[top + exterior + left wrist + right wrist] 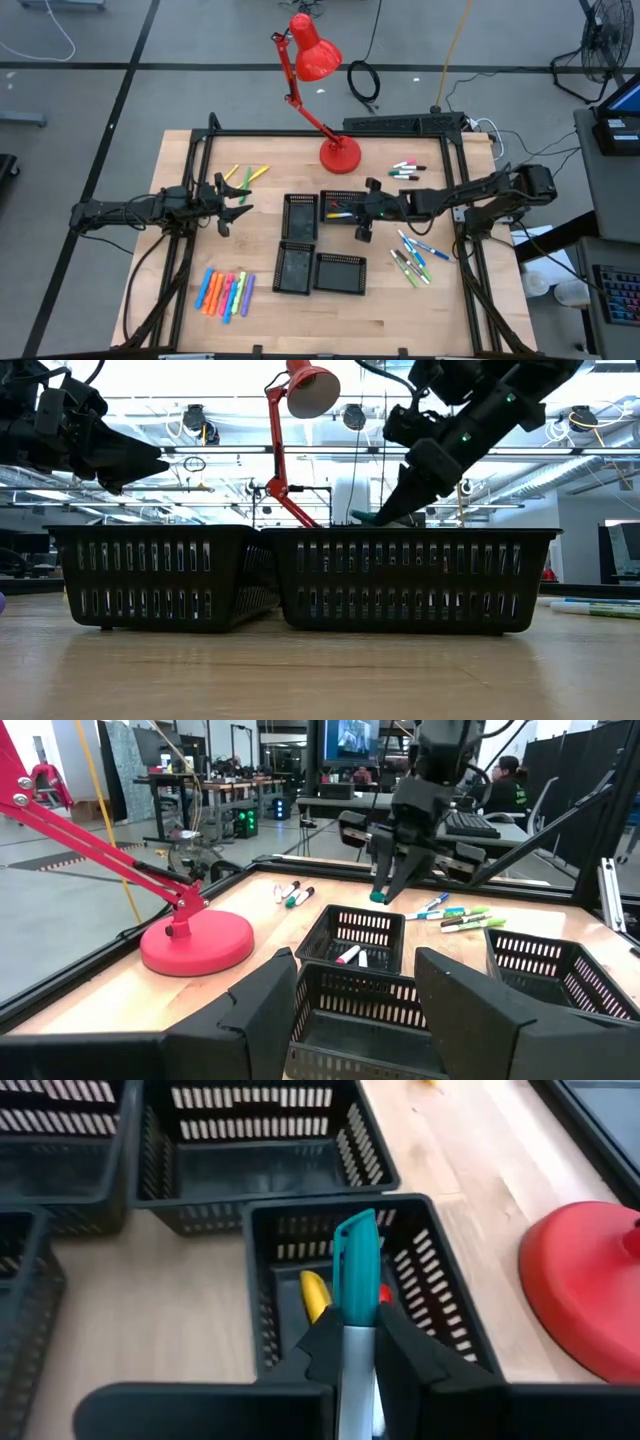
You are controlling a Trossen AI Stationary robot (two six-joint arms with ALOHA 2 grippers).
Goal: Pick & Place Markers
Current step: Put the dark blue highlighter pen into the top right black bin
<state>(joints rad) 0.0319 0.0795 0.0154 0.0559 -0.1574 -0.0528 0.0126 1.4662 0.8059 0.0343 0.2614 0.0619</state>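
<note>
My right hand point(350, 1342) is clamped narrow on a teal-capped marker point(355, 1275), cap pointing away from the fingers, and hangs over a black mesh tray point(440, 1295). Directly below it, that tray holds a yellow marker point(315, 1293) and something red I can't make out. My left hand point(232, 203) waits with fingers half open and nothing between them, above the desk point(440, 310); neon highlighters point(225, 292) lie near it.
</note>
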